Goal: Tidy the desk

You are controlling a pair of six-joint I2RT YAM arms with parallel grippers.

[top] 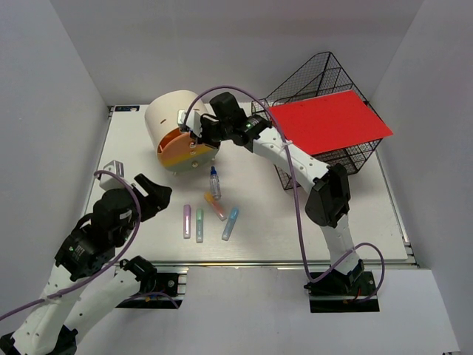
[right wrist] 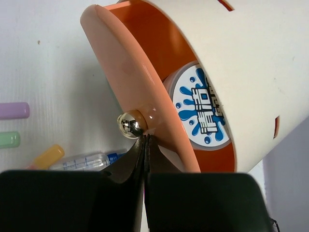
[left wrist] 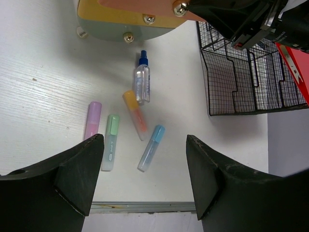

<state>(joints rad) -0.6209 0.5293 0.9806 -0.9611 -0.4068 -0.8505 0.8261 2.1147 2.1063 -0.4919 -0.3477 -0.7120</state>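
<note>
right end effector (right wrist: 146, 141) pinched closed, tips just under the knob (right wrist: 129, 124) on the round box (top: 171, 118); left end effector (left wrist: 144, 142) open above markers (left wrist: 112, 140) lying on the worktop (top: 295, 229)

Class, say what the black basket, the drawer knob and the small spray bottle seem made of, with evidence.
Black basket: likely coated metal wire; thin open grid, matt.
Drawer knob: polished metal or chromed plastic; mirror reflections.
Spray bottle: clear plastic, probably; see-through body, blue cap.
</note>
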